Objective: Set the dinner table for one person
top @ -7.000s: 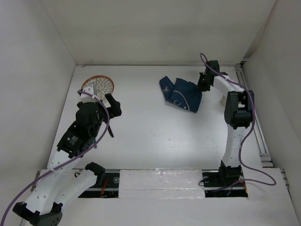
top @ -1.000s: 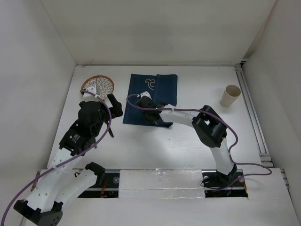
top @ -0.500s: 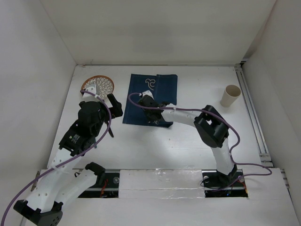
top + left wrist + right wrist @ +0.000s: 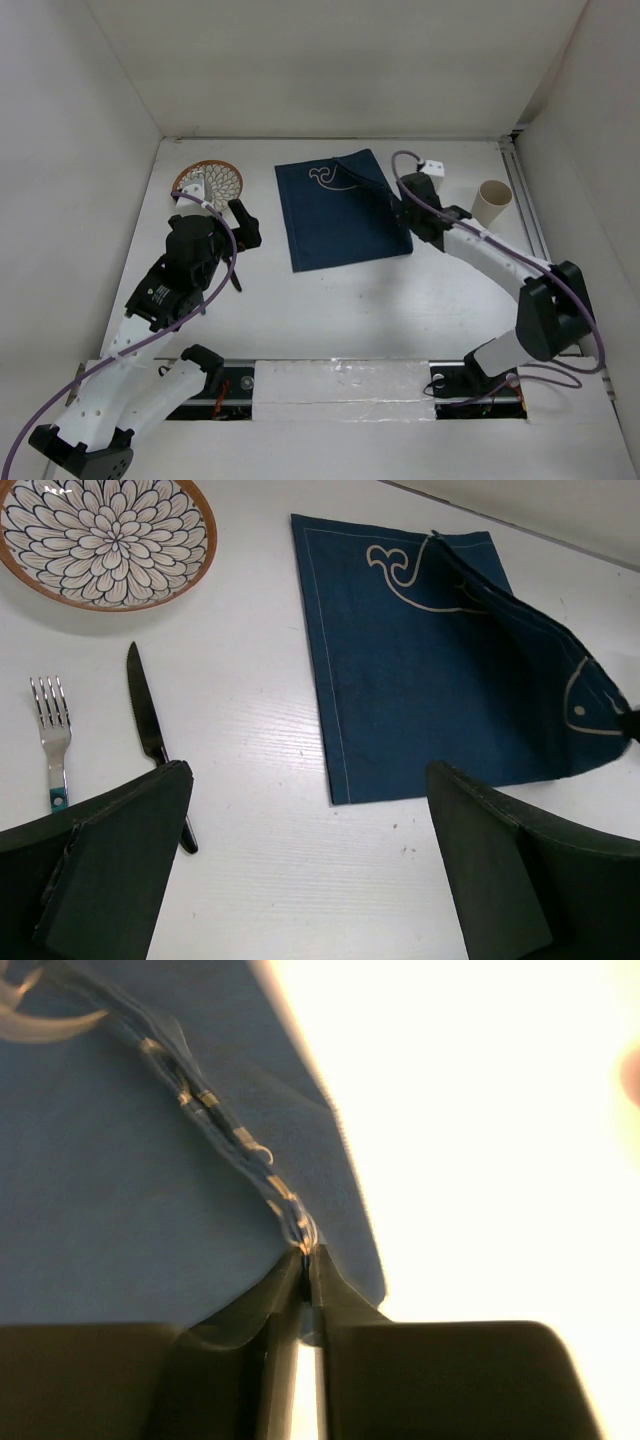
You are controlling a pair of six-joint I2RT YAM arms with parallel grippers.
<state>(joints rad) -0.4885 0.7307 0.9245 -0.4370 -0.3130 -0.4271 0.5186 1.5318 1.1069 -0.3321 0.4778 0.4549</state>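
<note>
**Placemat down on the table, right edge pinched**

Dinner table [image 4: 330, 300]: matte white surface, runs wall to wall in front of both arm bases; everything else sits on it.

Far-left corner: patterned plate [image 4: 209, 183], orange rim, blue-and-white petal design, flat on the table. Just nearer than the plate, seen from the left wrist: fork [image 4: 50, 730] and knife [image 4: 148, 725], side by side, not touching, fork on the left. Both are partly hidden by the left finger.

Left gripper [image 4: 245, 222]: hangs over the table near the plate and cutlery. Fingers spread wide, nothing between them, touching nothing.

Centre, toward the far side: navy placemat [image 4: 340, 215] with white line drawings. Most of it lies flat on the table, slightly askew to the table edges. Whale outline near the far edge. A strip along its right side is raised and folded over onto the rest; a fish drawing shows on the folded strip.

Right gripper [image 4: 305, 1260]: at the placemat's right edge, fingers squeezed together on the folded cloth.

Right of that, well apart from the placemat: beige cup [image 4: 492, 203], upright, near the right wall.
</note>
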